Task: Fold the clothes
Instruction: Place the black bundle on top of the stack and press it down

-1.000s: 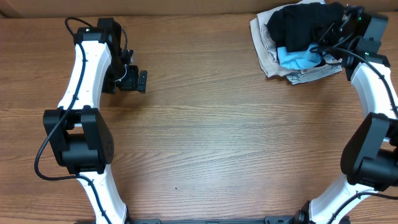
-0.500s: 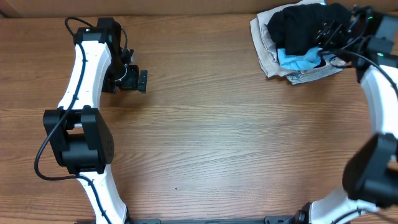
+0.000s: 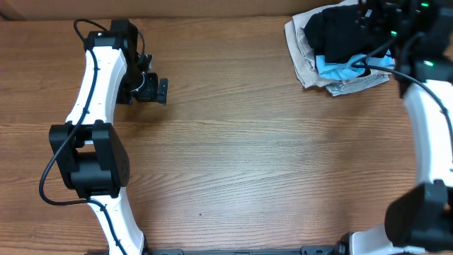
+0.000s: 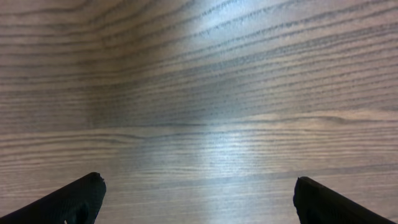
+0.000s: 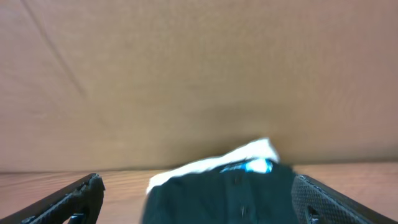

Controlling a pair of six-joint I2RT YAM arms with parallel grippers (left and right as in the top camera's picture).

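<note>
Hovering over the clothes point(image 3: 337, 32), upper right, with right gripper point(image 5: 196, 182) jaws released; idling left gripper point(image 3: 163, 91), jaws spread.

Nothing can be read in any view. The black garment point(image 3: 338, 30) and the light-blue cloth point(image 3: 337, 68) beneath it show no print clear enough to make out.

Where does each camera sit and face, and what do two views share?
Overhead: above the table, looking straight down; left arm and right arm show.
Left wrist: on left arm, facing bare table; left claw tips in bottom corners.
Right wrist: on right arm, facing level over the black shirt to a brown backdrop; right claw tips show.
Shared: overhead and right wrist show the black shirt.
</note>
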